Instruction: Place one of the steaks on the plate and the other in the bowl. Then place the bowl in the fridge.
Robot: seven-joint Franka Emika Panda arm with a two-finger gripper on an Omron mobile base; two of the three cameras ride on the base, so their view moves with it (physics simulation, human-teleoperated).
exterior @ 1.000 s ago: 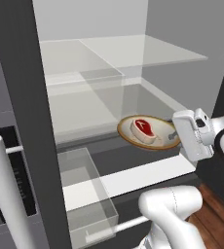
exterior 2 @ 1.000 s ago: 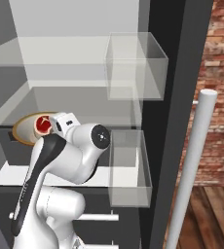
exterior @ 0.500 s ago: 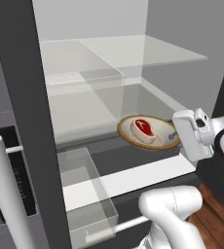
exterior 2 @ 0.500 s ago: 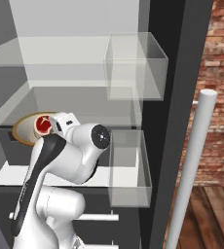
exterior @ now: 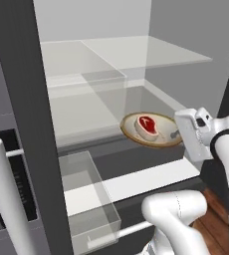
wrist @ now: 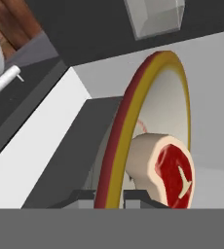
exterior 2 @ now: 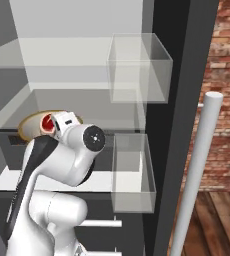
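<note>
Hand (wrist: 109, 195) clamped on rim of bowl (exterior: 131, 130), red steak (exterior: 148, 124) inside, bowl held in the air at open fridge (exterior: 17, 64).

A red brick wall (exterior 2: 229, 95) stands to my right, with dark wooden floorboards (exterior 2: 214, 220) running beneath it. That same brown wood floor shows again low at my other side (exterior: 213, 209). Off to my left sits a grey cabinet front carrying a black panel (exterior: 22, 182). The light is flat and even, with soft shading and no hard shadows on brick or boards.
</note>
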